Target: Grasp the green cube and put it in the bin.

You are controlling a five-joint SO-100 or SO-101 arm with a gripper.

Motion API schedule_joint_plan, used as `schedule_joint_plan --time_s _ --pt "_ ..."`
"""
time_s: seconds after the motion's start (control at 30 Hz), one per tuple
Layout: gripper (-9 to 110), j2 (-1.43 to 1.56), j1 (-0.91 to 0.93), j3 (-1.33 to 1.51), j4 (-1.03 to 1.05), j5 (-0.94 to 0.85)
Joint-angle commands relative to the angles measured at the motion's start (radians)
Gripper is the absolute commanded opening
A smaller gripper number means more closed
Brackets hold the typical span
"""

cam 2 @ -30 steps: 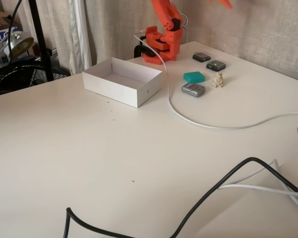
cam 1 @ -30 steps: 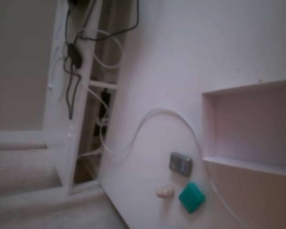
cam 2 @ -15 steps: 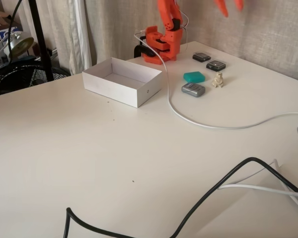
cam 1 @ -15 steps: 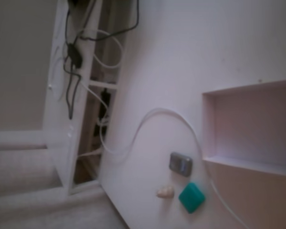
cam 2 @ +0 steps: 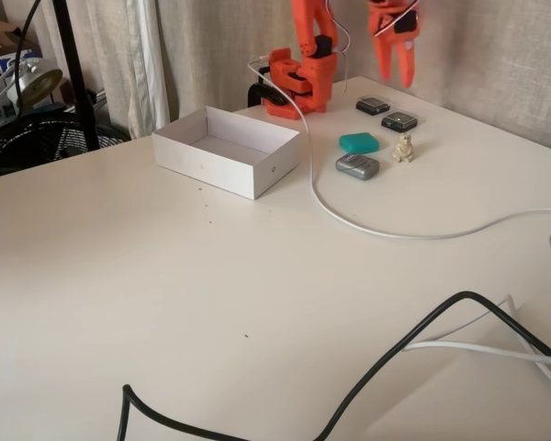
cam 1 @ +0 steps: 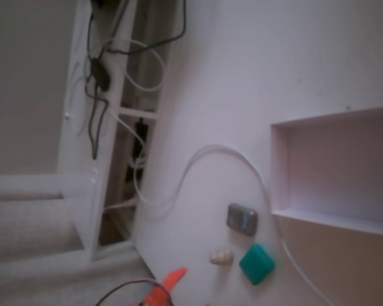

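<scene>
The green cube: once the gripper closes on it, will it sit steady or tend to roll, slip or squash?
The green cube lies flat and low on the table, so it probably won't roll or tip. Its corners look rounded and its faces matte, so grip is likely fair, though off-centre fingers might slide off. It looks solid, probably rigid and light. The gripper hangs above, jaws apart.

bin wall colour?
White, clearest on the bin in a fixed view.
</scene>
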Motion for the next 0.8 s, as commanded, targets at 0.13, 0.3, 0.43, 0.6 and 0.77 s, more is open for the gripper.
schedule_joint_plan --time_s 0.13,0.3,0.43,0.6,0.77 --pt "26 -0.025 0.051 0.08 0.014 -0.048" --pt "26 -0.046 0.08 0.13 0.0 -0.055" --pt "26 -0.089 0.121 0.149 -0.041 -0.071" --pt "26 -0.114 0.146 0.17 -0.092 -0.109" --pt "26 -0.147 0.16 0.195 -0.15 -0.183"
